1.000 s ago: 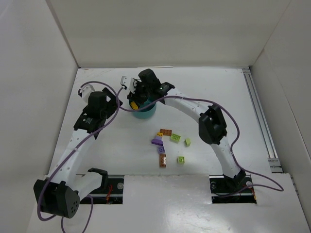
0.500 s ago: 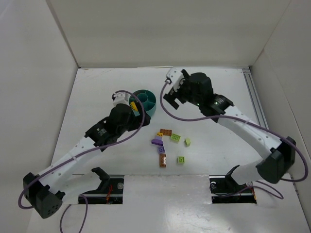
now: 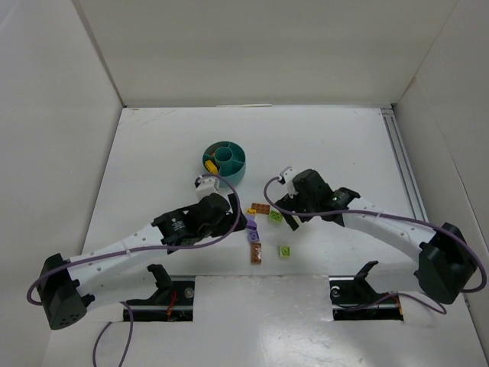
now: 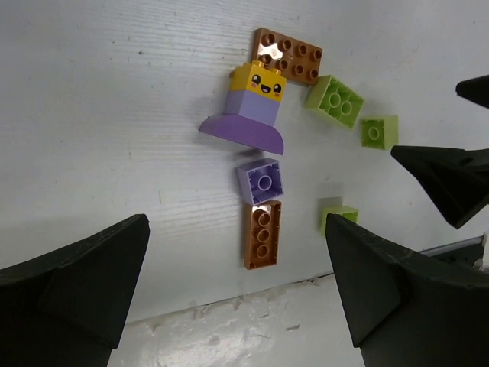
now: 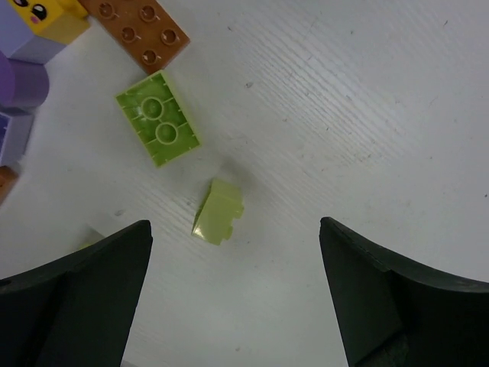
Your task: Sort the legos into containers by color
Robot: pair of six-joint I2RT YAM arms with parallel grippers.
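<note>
Top external view: both my arms have come away from the teal dish (image 3: pixel 226 160) since a second ago and now reach over the loose legos (image 3: pixel 255 252) in the middle of the desk (image 3: pixel 153 145). The dish stands uncovered toward the back, with a yellow brick (image 3: pixel 208 164) in its left section. My left pincer (image 3: pixel 235 222) sits at the left of the pile and the right pincer (image 3: pixel 293 218) at its right. The loose bricks lie where they lay before.

Left wrist view: the left pincer (image 4: pixel 235 227) is spread wide and empty above a purple brick (image 4: pixel 260 181) and a brown brick (image 4: pixel 262 233). A yellow-faced purple figure (image 4: pixel 252 107) and a brown plate (image 4: pixel 289 55) lie beyond them.

Right wrist view: the right pincer (image 5: pixel 234 223) is released too, its fingers wide apart. A small lime brick (image 5: pixel 218 210) lies on the desk between them, touched by neither. A larger lime brick (image 5: pixel 158 128) lies just beside it.
</note>
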